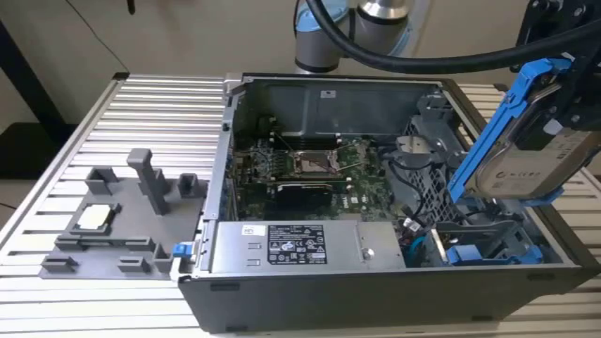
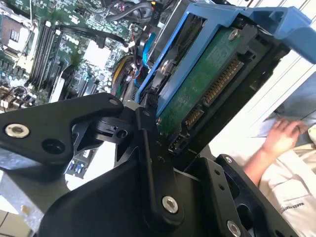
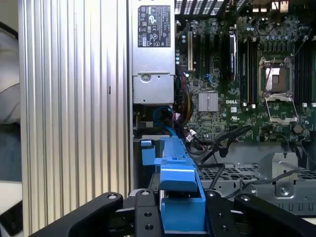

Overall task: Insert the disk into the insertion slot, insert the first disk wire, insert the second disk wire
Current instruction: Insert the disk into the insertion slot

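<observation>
Ribbed metal table (image 1: 160,105) with an open PC case (image 1: 376,303) on it. Over at the exterior view's right, the gripper (image 1: 566,120) is clamped on the disk (image 1: 526,169), held tilted above the insertion slot (image 1: 483,239), not in yet.

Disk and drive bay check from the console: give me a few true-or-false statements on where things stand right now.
1. The gripper is clamped on the disk. True.
2. The disk is fully seated in its bay. False: it hangs tilted over the exterior view's right end of the case, above the insertion slot and not in it.
3. In the second wrist view the disk's green circuit-board side faces the camera. True.
4. The power-supply box is out of the case. False: the power-supply box sits inside the case, beside the green board.
</observation>
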